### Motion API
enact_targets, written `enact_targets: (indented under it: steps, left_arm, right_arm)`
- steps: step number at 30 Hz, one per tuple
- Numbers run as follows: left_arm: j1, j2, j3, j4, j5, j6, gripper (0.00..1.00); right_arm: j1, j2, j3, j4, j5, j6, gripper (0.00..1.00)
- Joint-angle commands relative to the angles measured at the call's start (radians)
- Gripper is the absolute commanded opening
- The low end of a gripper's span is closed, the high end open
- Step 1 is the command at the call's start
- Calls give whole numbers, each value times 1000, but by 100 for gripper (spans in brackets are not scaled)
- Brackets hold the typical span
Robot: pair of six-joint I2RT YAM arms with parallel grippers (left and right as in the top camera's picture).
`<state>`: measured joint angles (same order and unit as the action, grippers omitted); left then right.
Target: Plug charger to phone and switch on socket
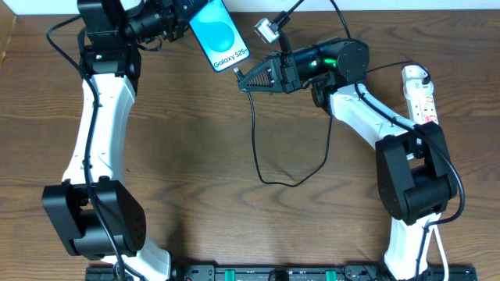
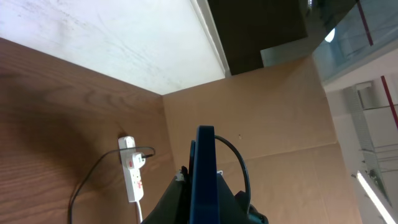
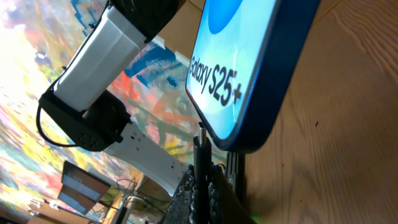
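The phone (image 1: 219, 33) is held off the table at the back, blue screen up, with my left gripper (image 1: 186, 23) shut on its far end. From the left wrist it shows edge-on (image 2: 205, 174) between the dark fingers (image 2: 171, 199). My right gripper (image 1: 244, 78) is shut on the charger plug (image 3: 201, 155). The plug tip is just short of the phone's lower edge (image 3: 249, 62); it is not yet seated. The black charger cable (image 1: 255, 133) hangs down and loops on the table. The white socket (image 1: 419, 94) lies at the far right, also in the left wrist view (image 2: 132, 171).
A small silver box (image 1: 266, 31) with a cable sits just right of the phone at the back. The socket's white cord (image 1: 436, 250) runs down the right side past my right arm's base. A black rail (image 1: 281, 273) lines the front edge.
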<state>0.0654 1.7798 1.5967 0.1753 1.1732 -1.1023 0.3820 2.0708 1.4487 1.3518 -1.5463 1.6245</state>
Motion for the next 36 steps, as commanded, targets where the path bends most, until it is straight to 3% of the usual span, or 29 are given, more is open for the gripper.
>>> enact_targets:
  steps: [1, 28, 36]
  left_arm:
    - [0, -2, 11, 5, 25, 18, 8]
    - [-30, -2, 11, 6, 47, 62, 8]
    - [-32, -2, 11, 6, 47, 62, 8]
  right_arm:
    - [3, 0, 9, 6, -7, 1, 1]
    - [3, 0, 9, 6, 13, -5, 1]
    - [6, 0, 9, -77, 188, -6, 1]
